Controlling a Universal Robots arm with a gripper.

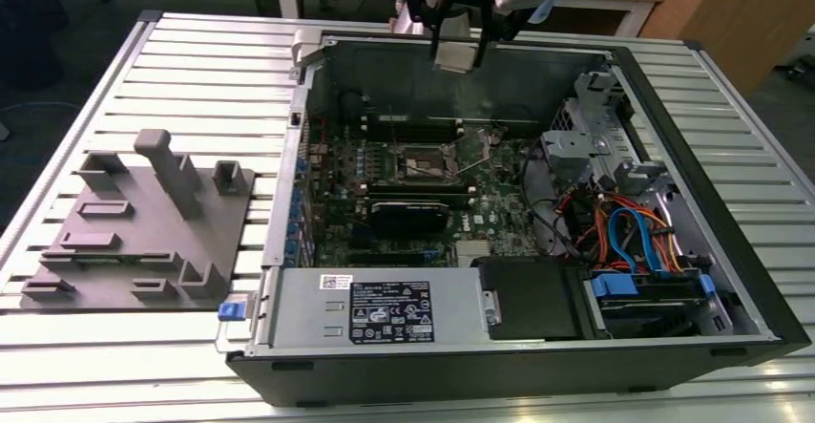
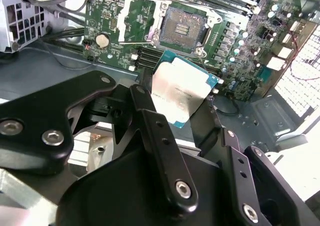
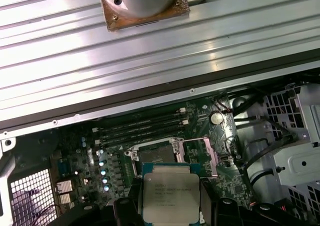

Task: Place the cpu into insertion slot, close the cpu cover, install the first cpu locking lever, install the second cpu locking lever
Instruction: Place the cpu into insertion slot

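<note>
While the black two-fingered gripper (image 2: 178, 105) clamps the flat square cpu (image 2: 176, 88) with the dull silvery top (pinched at opposite edges), the dark-centred, silver-rimmed square insertion slot (image 2: 182, 26) lies apart from it, ahead on the green circuit board (image 2: 120, 16). Both wrist views show their edges roughly parallel; the exterior view shows the gripper high over the far wall of the black computer case (image 1: 510, 380).

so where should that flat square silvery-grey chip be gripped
By two opposite thin edges, coming in from the sides. The flat square silvery-grey chip is thin, its broad metal top smooth, so only the edges give purchase. The black tool holds it that way now, a finger on each edge.
</note>
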